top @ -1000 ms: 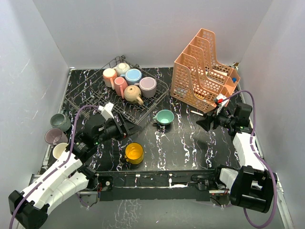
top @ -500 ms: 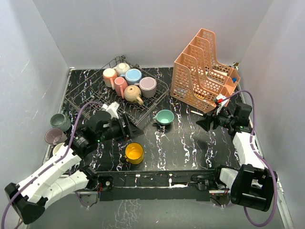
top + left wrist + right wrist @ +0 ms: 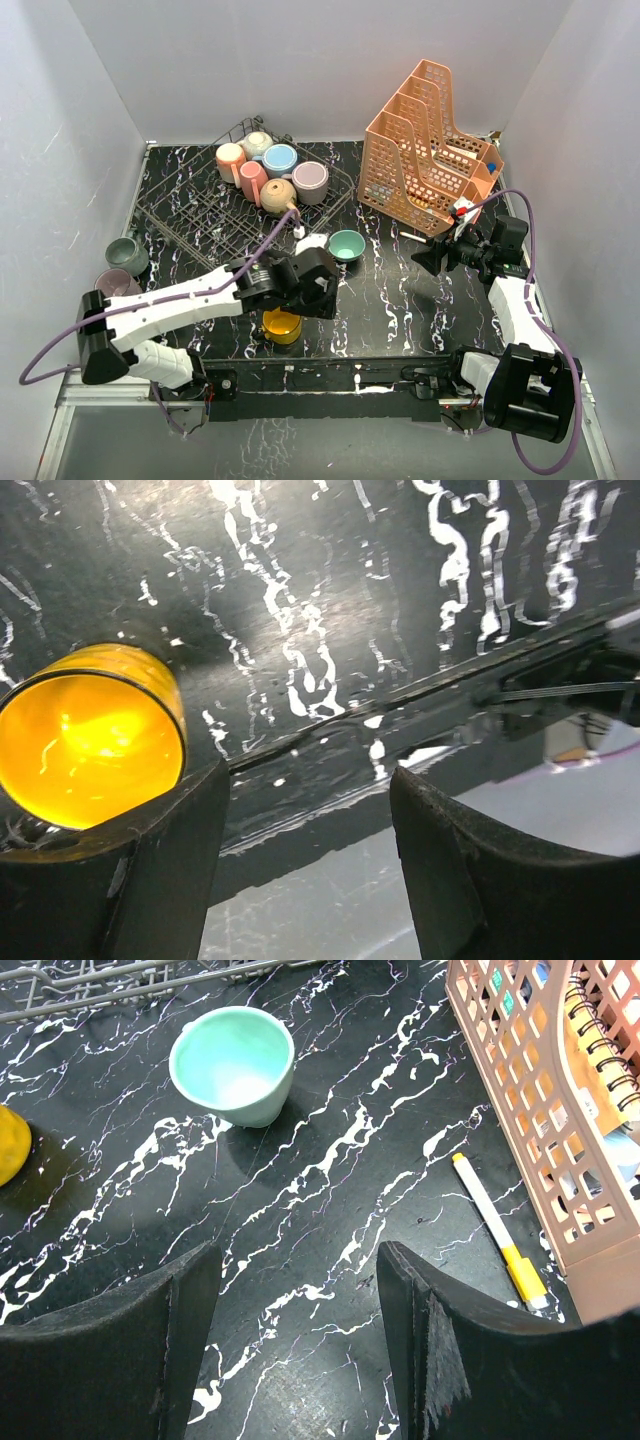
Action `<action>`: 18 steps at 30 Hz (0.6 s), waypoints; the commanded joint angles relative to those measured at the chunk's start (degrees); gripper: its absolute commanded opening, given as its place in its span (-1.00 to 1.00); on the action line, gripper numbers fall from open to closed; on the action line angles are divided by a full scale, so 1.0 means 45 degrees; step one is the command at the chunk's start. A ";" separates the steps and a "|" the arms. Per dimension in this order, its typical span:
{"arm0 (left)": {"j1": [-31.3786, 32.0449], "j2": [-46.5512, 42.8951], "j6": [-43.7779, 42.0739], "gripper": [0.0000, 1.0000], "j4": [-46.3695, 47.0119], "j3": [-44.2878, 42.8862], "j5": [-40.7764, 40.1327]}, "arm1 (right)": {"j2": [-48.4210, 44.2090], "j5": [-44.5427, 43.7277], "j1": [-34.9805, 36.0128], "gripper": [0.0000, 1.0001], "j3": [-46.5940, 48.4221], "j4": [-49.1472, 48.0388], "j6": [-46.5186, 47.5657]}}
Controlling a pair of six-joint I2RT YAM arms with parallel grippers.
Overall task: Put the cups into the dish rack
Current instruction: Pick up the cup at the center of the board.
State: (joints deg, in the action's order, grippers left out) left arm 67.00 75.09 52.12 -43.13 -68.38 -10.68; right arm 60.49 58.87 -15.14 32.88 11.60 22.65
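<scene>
Glossy yellow cup (image 3: 85,742), marbled black table (image 3: 330,600)

A black, white-veined tabletop (image 3: 400,300) bears a yellow cup (image 3: 90,735), teal cup (image 3: 232,1065), and orange perforated organizer (image 3: 425,150).

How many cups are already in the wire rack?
6, in the far half of the dish rack: pale pink cup, cream cup and blue cup at the back; tipped pink cup, tan cup and lilac cup in front.
</scene>
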 commanded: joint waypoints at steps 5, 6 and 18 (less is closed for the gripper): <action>0.0635 0.1615 0.0522 0.23 -0.3317 -0.0741 -0.2518 | 0.0033 0.0332 -0.0074 0.32 0.0186 -0.0492 0.0252; 0.0625 0.1673 0.0642 0.22 -0.3365 -0.0634 -0.2643 | 0.0025 0.0323 -0.0074 0.32 0.0192 -0.0487 0.0272; 0.0619 0.1755 0.1441 -0.12 -0.1203 0.1220 -0.2897 | 0.0030 0.0308 -0.0074 0.32 0.0192 -0.0478 0.0290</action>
State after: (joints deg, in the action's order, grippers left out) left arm 69.67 83.79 56.95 -51.42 -64.82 -22.15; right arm 60.49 59.24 -15.14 32.88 11.62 22.87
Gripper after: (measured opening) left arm 0.448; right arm 0.657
